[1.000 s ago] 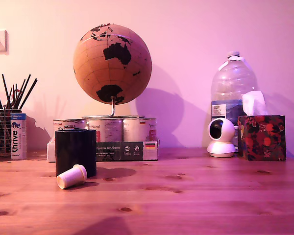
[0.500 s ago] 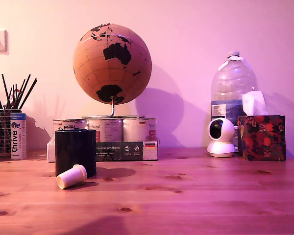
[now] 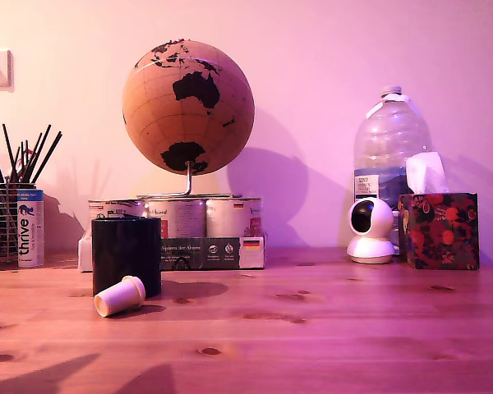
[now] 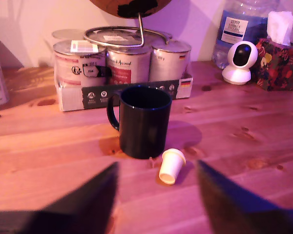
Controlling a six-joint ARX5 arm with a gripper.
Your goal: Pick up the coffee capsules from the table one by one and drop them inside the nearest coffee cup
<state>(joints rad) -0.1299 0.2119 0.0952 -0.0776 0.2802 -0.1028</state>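
A small cream-white coffee capsule lies on its side on the wooden table, right in front of the black cup. In the wrist view the capsule rests just beside the base of the cup, whose handle sticks out to one side. My gripper is open, its two dark fingers spread wide with nothing between them, and it hovers short of the capsule. The exterior view does not show the gripper itself, only its shadow on the table front.
Behind the cup stands a tray of tins carrying a globe. At the exterior view's left is a mesh pencil holder. A small white camera, a water bottle and a floral tissue box stand at its right.
The shadow at the table's front edge has grown and spread toward the exterior view's left. The capsule and the cup have not moved.
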